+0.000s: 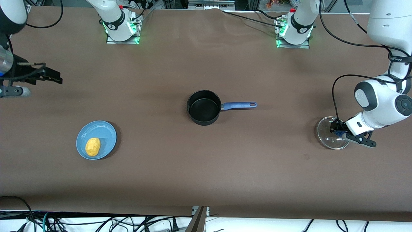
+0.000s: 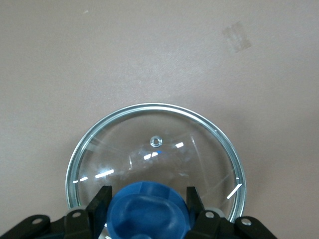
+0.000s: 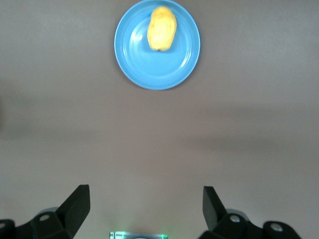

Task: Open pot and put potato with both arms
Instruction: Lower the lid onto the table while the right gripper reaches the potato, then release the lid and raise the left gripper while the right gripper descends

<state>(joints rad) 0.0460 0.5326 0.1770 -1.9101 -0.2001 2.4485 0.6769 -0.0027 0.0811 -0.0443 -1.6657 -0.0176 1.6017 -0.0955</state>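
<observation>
Front view: black pot (image 1: 204,107) uncovered, blue handle; potato (image 1: 92,147) yellow, lumpy.

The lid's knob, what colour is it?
Blue, on the clear glass lid; the knob shows best in the left wrist view.

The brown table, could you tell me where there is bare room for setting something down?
Bare cloth lies between the round blue plate holding the yellow potato and the black saucepan, and between its blue handle and the glass lid. The lid's spot is crowded: the left hand brackets its knob. The right hand waits open.
</observation>
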